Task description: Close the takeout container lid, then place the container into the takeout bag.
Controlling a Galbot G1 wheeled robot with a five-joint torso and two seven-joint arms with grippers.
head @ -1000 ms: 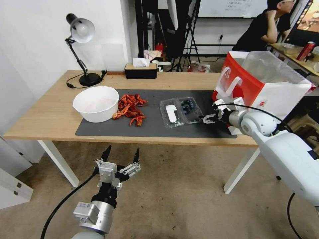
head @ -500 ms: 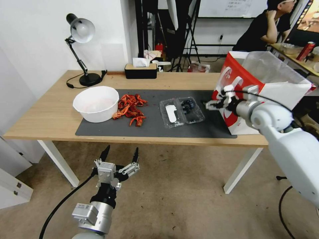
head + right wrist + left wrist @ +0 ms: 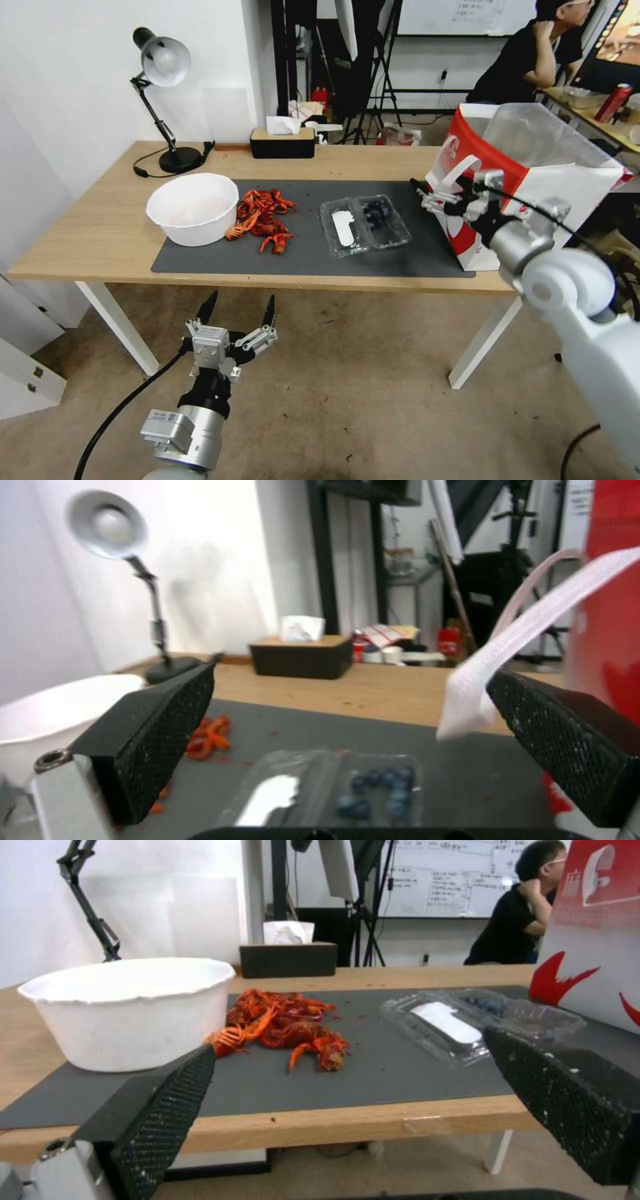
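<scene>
The takeout container (image 3: 365,224) lies open flat on the dark mat, with blueberries in its right half (image 3: 380,215). The lid (image 3: 343,230), with its white label, is the left half. It also shows in the left wrist view (image 3: 480,1017) and the right wrist view (image 3: 347,792). The red-and-white takeout bag (image 3: 540,177) stands open at the table's right end. My right gripper (image 3: 423,193) hovers open and empty, above the mat between container and bag, close to the bag's white handle (image 3: 527,630). My left gripper (image 3: 242,299) is held open in front of and higher than the table's front edge.
A white bowl (image 3: 193,207) and a pile of red crayfish (image 3: 263,219) sit on the left of the mat (image 3: 300,257). A desk lamp (image 3: 162,63) and a tissue box (image 3: 282,141) stand at the table's back.
My right gripper has risen from table level beside the container and drawn back toward the bag's handle. The left arm has barely moved. The container lies as before.
</scene>
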